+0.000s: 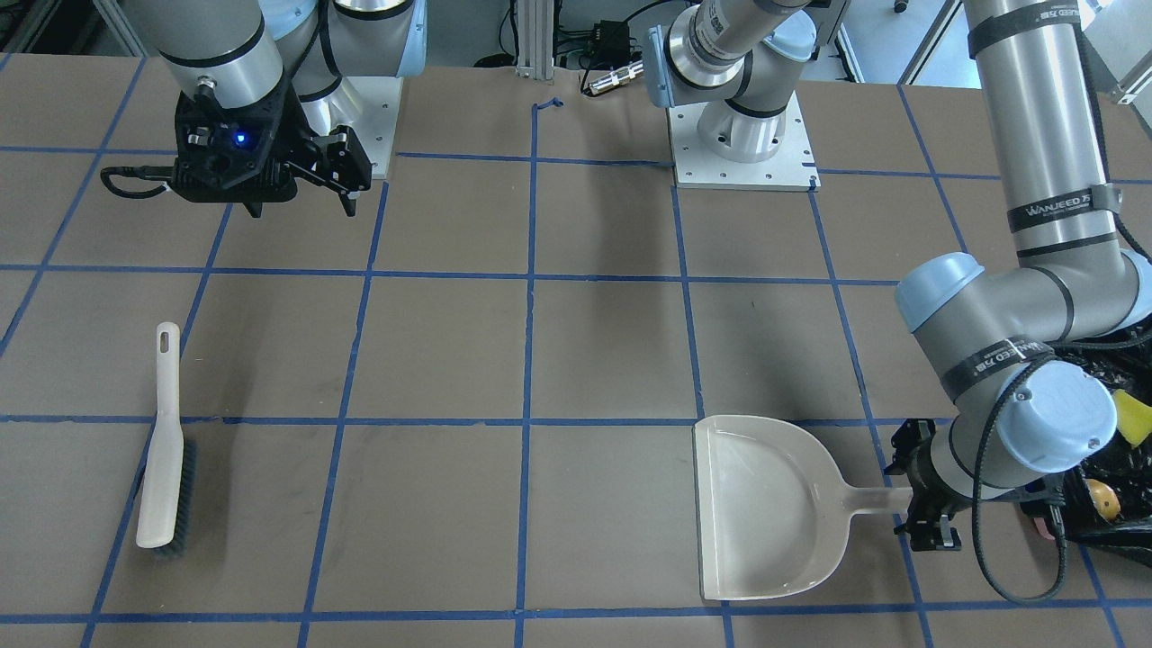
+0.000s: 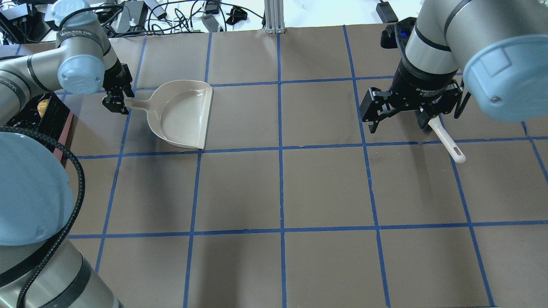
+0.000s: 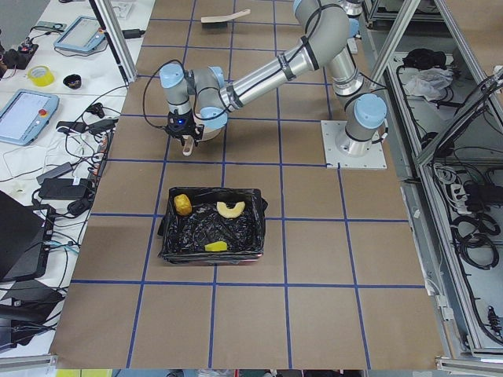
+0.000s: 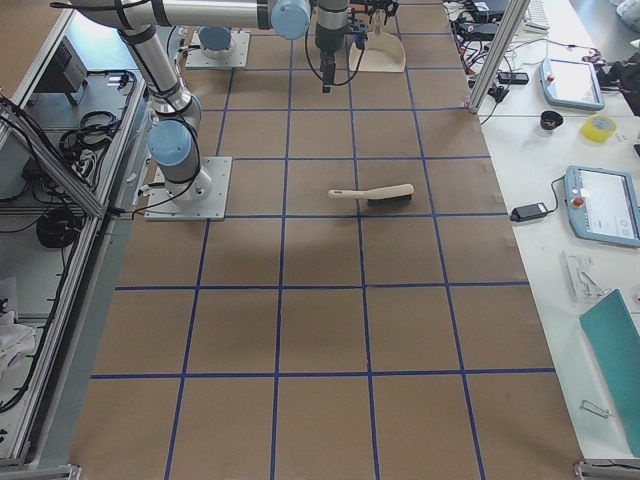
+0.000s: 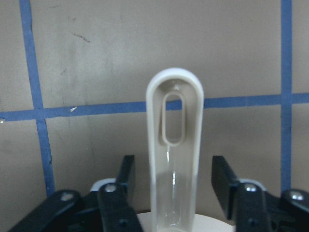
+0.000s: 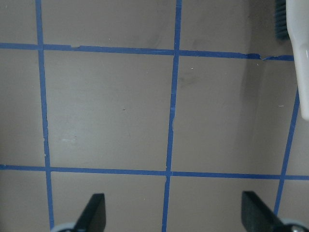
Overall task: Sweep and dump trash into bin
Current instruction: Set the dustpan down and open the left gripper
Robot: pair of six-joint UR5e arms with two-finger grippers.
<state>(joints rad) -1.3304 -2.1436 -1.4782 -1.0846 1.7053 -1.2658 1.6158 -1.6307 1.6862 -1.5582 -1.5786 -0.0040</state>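
Note:
The bin (image 3: 174, 242), lined with a black bag, holds the trash: an amber lump (image 3: 182, 204), a croissant-like piece (image 3: 230, 209) and a yellow wedge (image 3: 216, 247). The empty beige dustpan (image 1: 765, 504) lies flat on the table beside the bin. My left gripper (image 1: 911, 493) is open, its fingers either side of the dustpan handle (image 5: 175, 145) without touching it. My right gripper (image 2: 398, 113) is open and empty, held above the table. The brush (image 1: 162, 450) lies on the table; its handle tip shows under the right gripper (image 2: 447, 141).
The bin stands at the table's left end, clear of my left arm's elbow (image 1: 1053, 414). The two arm bases (image 1: 742, 144) are at the robot's edge. The table is brown paper with a blue tape grid.

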